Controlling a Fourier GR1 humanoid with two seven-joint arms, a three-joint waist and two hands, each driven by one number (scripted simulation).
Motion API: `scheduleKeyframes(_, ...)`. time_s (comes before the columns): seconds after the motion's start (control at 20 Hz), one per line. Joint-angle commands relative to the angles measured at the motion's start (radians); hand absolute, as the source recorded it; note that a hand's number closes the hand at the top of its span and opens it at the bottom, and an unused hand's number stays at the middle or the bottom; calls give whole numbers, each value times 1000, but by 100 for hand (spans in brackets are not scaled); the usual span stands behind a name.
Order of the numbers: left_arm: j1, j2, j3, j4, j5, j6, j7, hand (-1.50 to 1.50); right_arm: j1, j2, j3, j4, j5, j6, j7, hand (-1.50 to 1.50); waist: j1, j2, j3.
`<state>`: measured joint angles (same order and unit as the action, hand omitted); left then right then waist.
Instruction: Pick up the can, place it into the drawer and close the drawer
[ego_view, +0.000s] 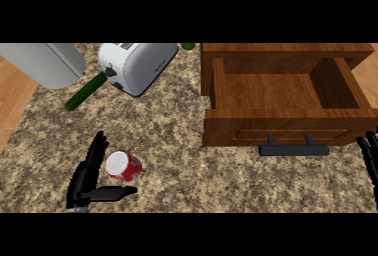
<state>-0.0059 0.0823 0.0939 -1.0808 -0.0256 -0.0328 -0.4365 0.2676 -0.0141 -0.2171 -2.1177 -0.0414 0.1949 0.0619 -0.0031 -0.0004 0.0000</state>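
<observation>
A red can (123, 166) with a white top stands on the speckled counter at the lower left. My left hand (87, 175) is right beside it, fingers straight along the can's left side and thumb stretched out below it; the hand is open and does not hold the can. The wooden drawer (284, 90) at the upper right is pulled open and nothing lies inside; its dark handle (293, 149) faces me. My right hand (368, 155) shows only as straight fingers at the right edge, open, resting beside the drawer front.
A white toaster (136, 64) stands at the top middle. A green cucumber (85, 92) lies left of it. A grey appliance (40, 62) fills the top left corner. Speckled counter (192, 180) lies between can and drawer.
</observation>
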Motion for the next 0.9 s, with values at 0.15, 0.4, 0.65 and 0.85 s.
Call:
scheduleKeyframes(0.15, -56, -24, -1, 50, -2, 38, -10, -150, -34, -7, -7, -48, -11, -14, 76, -150, 1, 0, 0)
scheduleKeyframes(0.4, -126, -10, 12, 126, 15, 11, -6, -150, 5, -16, -37, -48, -37, 23, 54, -150, -2, 0, 0)
scheduleKeyframes(0.65, -165, -80, -42, 171, -30, 95, -32, -150, 61, 13, 46, -43, 7, -26, -29, -150, -3, 0, 0)
scheduleKeyframes(0.85, -197, -25, -15, 165, 2, 10, -10, -150, -28, -5, -21, 4, -22, 12, 18, -150, -1, 1, 0)
